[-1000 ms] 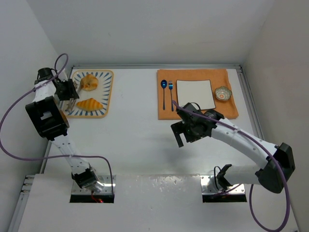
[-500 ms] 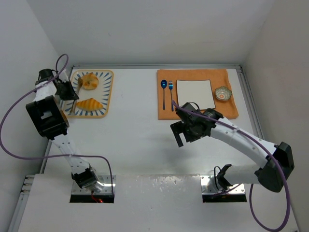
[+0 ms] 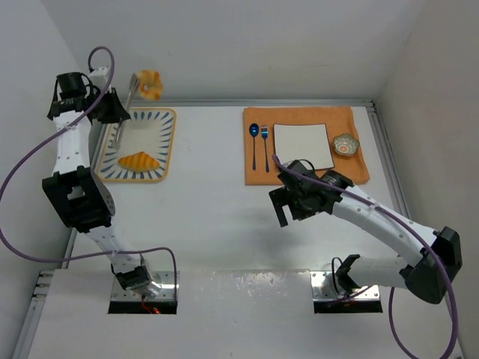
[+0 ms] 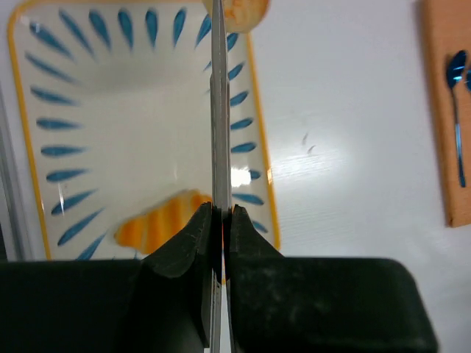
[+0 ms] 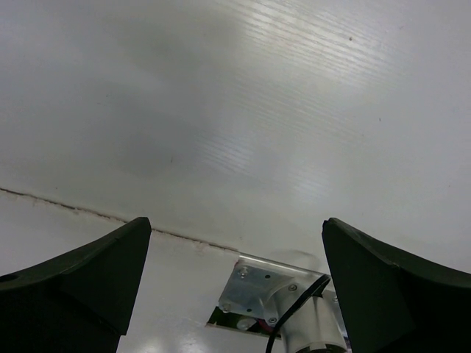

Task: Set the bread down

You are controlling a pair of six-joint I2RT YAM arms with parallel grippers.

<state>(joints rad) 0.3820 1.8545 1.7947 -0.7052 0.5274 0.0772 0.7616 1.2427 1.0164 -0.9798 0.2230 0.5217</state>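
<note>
My left gripper (image 3: 114, 111) is shut on thin metal tongs (image 3: 125, 105). The tongs pinch the roundish bun (image 3: 147, 84) and hold it high above the far end of the blue-patterned tray (image 3: 169, 142). In the left wrist view the tongs (image 4: 218, 110) run up between my shut fingers to the bun (image 4: 237, 10) at the top edge. The croissant (image 3: 138, 161) lies on the near end of the tray and also shows in the left wrist view (image 4: 158, 224). My right gripper (image 3: 288, 209) is open and empty above bare table (image 5: 235, 110).
An orange placemat (image 3: 307, 176) at the back right carries a square white plate (image 3: 303, 146), a blue spoon (image 3: 254, 142), a blue fork (image 3: 265, 142) and a small patterned bowl (image 3: 346, 143). Walls close in on the left, back and right.
My left arm has risen, lifting the tongs and the bun off the tray and high up. The croissant stays on the tray. My right arm shifted slightly.
</note>
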